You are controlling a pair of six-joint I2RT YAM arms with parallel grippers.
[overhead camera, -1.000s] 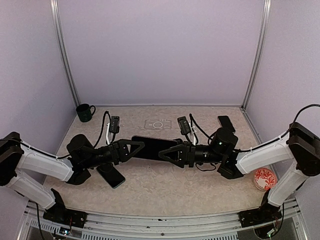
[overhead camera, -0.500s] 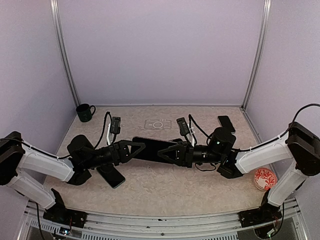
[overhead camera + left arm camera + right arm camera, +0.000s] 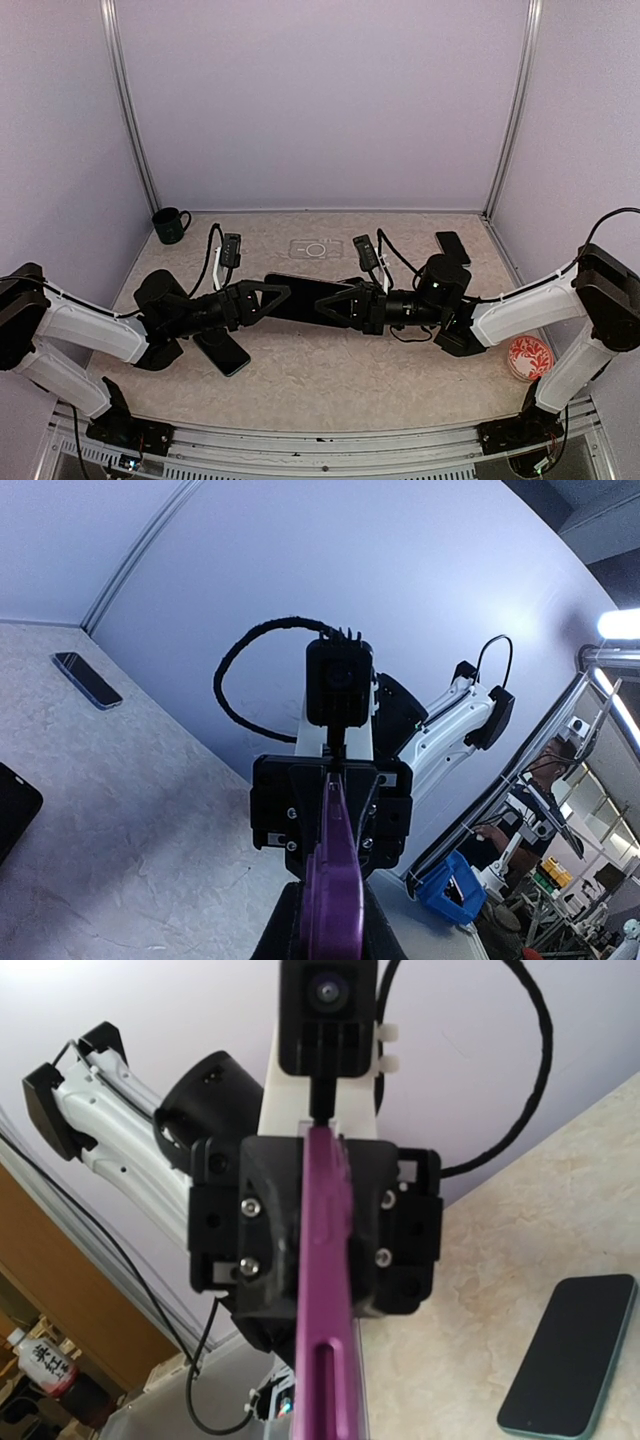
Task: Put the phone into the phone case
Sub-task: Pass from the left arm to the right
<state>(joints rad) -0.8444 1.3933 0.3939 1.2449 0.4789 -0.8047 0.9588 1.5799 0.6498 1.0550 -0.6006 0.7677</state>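
phone case point(image 3: 325, 1290): you see a thin purple slab, edge-on, with a slotted rim.
left gripper point(image 3: 283, 292): clamped on one end.
right gripper point(image 3: 325, 303): pinched tight on the other end.

No readable text; bottle point(image 3: 38, 1358) label shows dark characters, too blurred to read.

Smooth plastic phone case point(image 3: 325, 1290), matt speckled table point(image 3: 330, 380)

Overhead rear, wrist views facing, sharing case point(image 3: 332, 900)
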